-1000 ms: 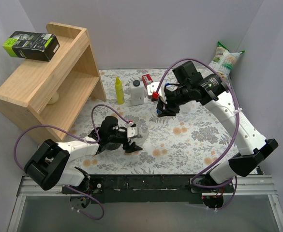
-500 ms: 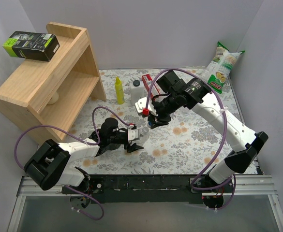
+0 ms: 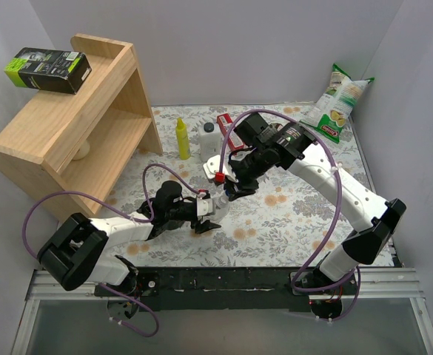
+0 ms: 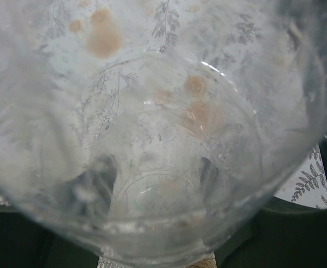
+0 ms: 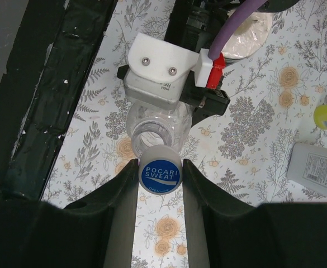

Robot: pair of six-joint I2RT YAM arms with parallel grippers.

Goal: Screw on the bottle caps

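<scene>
My left gripper (image 3: 203, 213) is shut on a clear bottle (image 4: 163, 139), which fills the left wrist view; dark fingers show at its lower corners. In the right wrist view the bottle (image 5: 155, 133) lies tilted with its open mouth facing the camera, below the left gripper's white housing (image 5: 157, 75). My right gripper (image 5: 160, 167) is shut on a blue bottle cap (image 5: 160, 176) printed "POCARI SWEAT". The cap sits right at the near rim of the bottle mouth, overlapping it a little. In the top view my right gripper (image 3: 231, 189) hangs just right of and above the left one.
A slim yellow bottle (image 3: 182, 138), a white black-capped bottle (image 3: 210, 142) and a red box (image 3: 225, 123) stand at the back. A snack bag (image 3: 336, 100) leans at the back right. A wooden shelf (image 3: 75, 126) with a black box (image 3: 47, 69) fills the left.
My right arm has swung from the back of the table left and down to the left gripper, bringing the cap to the bottle mouth. The left arm has hardly moved.
</scene>
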